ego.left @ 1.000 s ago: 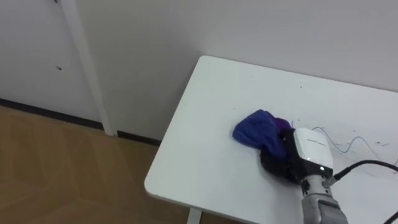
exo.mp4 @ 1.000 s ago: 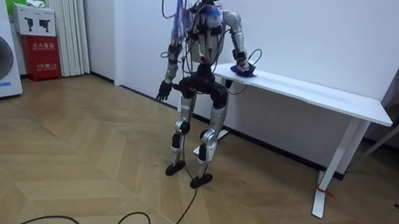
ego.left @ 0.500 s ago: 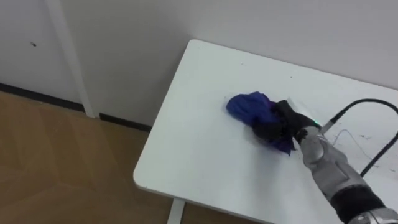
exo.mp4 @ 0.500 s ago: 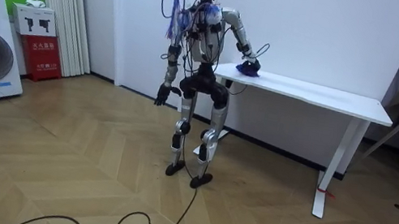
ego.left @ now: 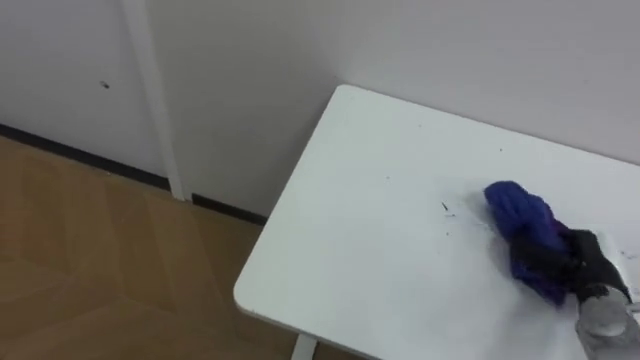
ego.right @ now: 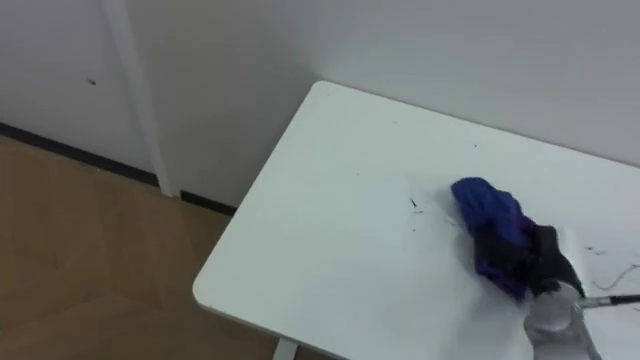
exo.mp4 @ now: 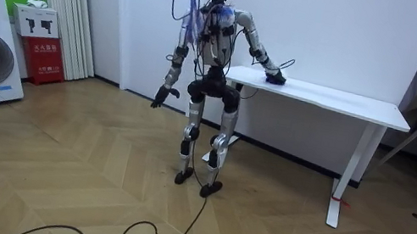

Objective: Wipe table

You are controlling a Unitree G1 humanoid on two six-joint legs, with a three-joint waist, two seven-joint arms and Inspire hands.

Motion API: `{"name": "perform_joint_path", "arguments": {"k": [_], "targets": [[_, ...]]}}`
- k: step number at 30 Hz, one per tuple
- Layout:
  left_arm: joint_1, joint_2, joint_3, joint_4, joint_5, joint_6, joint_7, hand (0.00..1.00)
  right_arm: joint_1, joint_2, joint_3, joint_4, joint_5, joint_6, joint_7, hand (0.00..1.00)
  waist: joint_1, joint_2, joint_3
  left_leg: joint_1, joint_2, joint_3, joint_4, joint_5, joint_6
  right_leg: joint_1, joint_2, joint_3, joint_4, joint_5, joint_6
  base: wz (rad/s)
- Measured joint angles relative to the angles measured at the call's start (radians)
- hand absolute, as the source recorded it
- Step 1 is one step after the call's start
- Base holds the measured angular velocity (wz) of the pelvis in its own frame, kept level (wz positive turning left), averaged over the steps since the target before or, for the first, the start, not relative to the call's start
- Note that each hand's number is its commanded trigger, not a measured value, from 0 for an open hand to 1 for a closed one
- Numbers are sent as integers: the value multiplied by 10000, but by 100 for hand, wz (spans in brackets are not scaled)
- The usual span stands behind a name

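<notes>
The blue cloth (ego.left: 518,228) lies bunched on the white table (ego.left: 360,250), near the right edge of the eye views and well in from the table's corner. The right hand (ego.left: 583,265) rests on the cloth's near end, dark fingers curled into the fabric and holding it. Small dark marks (ego.left: 446,208) sit just left of the cloth. In the room view, the robot stands at the table's end. The left hand (exo.mp4: 158,100) hangs out from its side; it is open.
</notes>
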Motion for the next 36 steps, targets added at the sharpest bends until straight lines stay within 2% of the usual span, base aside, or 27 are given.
{"name": "perform_joint_path", "arguments": {"k": [4, 8, 11, 13, 14, 15, 16, 17, 18, 19, 20, 21, 22, 24, 25, 26, 28, 29, 31, 32, 34, 35, 36], "targets": [[-86, -17, 82, -2, 86, -13, 0, 0, 970, -249, -500, 2, 64, 0, -414, 100, -235, -31, -61, 207, -15, 27, 10, -27, 27, 216, -16, -6, 13, -1, 2, -3], [-63, -42, 29, -23, -60, -12, -9, 0, 1227, -297, -570, -99, -94, 103, -560, 100, -249, -32, -68, 243, 9, 238, 75, -42, 21, 183, -27, 40, 23, -5, 9, -24], [-83, -95, -316, -33, -219, 63, -18, 0, 575, -264, -166, -202, -313, 772, -531, 100, -131, 28, -71, 300, 41, 471, 83, -36, -6, 123, -12, 239, 71, -4, 12, -32], [-192, -257, -670, -17, -226, 148, -43, 0, -254, -200, 823, -510, -823, 1762, -509, 100, 184, 121, -16, 320, 147, 923, 36, -20, -93, -118, 62, 612, 169, 14, -18, -64], [-254, -286, -804, -14, -226, 163, -57, 0, -485, -121, 1228, -569, -1013, 1989, -463, 100, 297, 133, -17, 294, 188, 1046, 16, -1, -122, -185, 86, 704, 240, 35, -53, -60], [-424, -317, -972, 24, -215, 162, -70, 0, -1046, -13, 1989, -812, -1190, 2456, -165, 100, 512, 148, 62, 264, 279, 1246, 4, 35, -180, -389, 164, 906, 385, 76, -129, -69], [-644, -335, -1059, 169, -209, 204, -93, 0, -1759, 238, 2915, -1010, -1693, 2774, 287, 100, 758, 166, 84, 152, 330, 1312, 4, 34, -259, -643, 256, 1102, 465, 134, -232, -70], [-775, -331, -1077, 281, -210, 217, -107, 0, -2195, 384, 3322, -1035, -2012, 2863, 560, 100, 832, 168, 117, 102, 349, 1299, 10, 50, -286, -745, 300, 1112, 484, 172, -293, -51], [-951, -322, -1080, 492, -219, 261, -158, 0, -3054, 810, 3947, -1074, -2523, 2897, 1098, 100, 922, 132, 170, -62, 400, 1288, 35, 76, -325, -909, 344, 1047, 473, 213, -368, -13], [-1148, -334, -1162, 478, -213, 331, -297, 0, -3683, 1191, 4424, -1258, -2825, 2853, 1603, 100, 1029, 92, 224, -255, 407, 1222, 33, 166, -391, -1078, 347, 963, 443, 227, -422, 5], [-1228, -344, -1238, 434, -217, 356, -363, 0, -3955, 1296, 4585, -1271, -2863, 2803, 1797, 100, 1134, 82, 259, -339, 382, 1182, 26, 209, -407, -1137, 319, 907, 385, 233, -448, 29], [-1263, -344, -1420, 195, -221, 357, -463, 0, -4329, 1350, 4756, -1299, -2814, 2613, 2128, 100, 1438, 55, 346, -415, 367, 1028, -31, 289, -422, -1206, 331, 799, 276, 224, -475, 40], [-1188, -340, -1459, 14, -211, 356, -465, 0, -4466, 1336, 4751, -1301, -2642, 2565, 2295, 100, 1817, -7, 341, -415, 318, 855, -140, 376, -404, -1244, 347, 725, 283, 159, -485, 45], [-910, -296, -1454, -151, -215, 415, -445, 0, -4477, 1330, 4724, -1254, -2434, 2551, 2418, 100, 2008, -75, 318, -472, 224, 484, -178, 465, -390, -1158, 294, 336, 261, 66, -445, 69], [-640, -251, -1446, -122, -437, 456, -445, 0, -4450, 1304, 4628, -1028, -2420, 2443, 2421, 100, 1931, -118, 310, -535, 220, 170, -172, 474, -373, -1019, 179, -48, 147, 50, -418, 82], [-551, -232, -1415, -72, -536, 489, -450, 0, -4359, 1256, 4479, -844, -2277, 2343, 2384, 100, 1918, -97, 323, -563, 204, 50, -165, 477, -369, -963, 163, -169, 121, 31, -386, 80], [-259, -164, -1125, 30, -601, 502, -450, 0, -3623, 1002, 3718, -639, -1319, 1615, 2094, 100, 1654, -110, 313, -557, 137, -266, -154, 478, -367, -713, 134, -426, 95, 17, -363, 78], [-262, -137, -1043, 94, -600, 483, -448, 0, -3412, 952, 3554, -560, -1032, 1418, 1996, 100, 1605, -114, 311, -525, 93, -347, -157, 478, -367, -626, 122, -469, 70, 14, -358, 68], [-264, -104, -685, 351, -595, 174, -430, 0, -2515, 832, 2664, -496, -143, 589, 1634, 100, 1294, -95, 279, -531, 37, -344, -148, 443, -308, -451, 6, -608, 4, -97, -176, 52], [-274, -100, -607, 326, -592, 122, -424, 0, -2329, 782, 2507, -495, -14, 429, 1484, 100, 1213, -86, 268, -542, 17, -344, -150, 434, -289, -444, -18, -639, 12, -120, -137, 30], [-291, 58, -505, 295, -565, 37, -417, 0, -1622, 328, 1819, -495, 177, 89, 1219, 100, 988, -74, 214, -707, -50, -360, -45, 390, -208, -490, -37, -751, 37, -125, -128, 11], [-288, 88, -505, 295, -565, 41, -414, 0, -1498, 225, 1658, -495, 219, 76, 1175, 100, 863, -60, 201, -769, -88, -398, 37, 370, -177, -489, -38, -795, 48, -128, -123, 10], [-298, 93, -506, 283, -562, 49, -412, 0, -1212, 14, 1323, -493, 277, 77, 999, 100, 669, 40, 131, -867, -127, -410, 143, 336, -123, -519, -63, -801, 47, -105, -86, 5]]}}
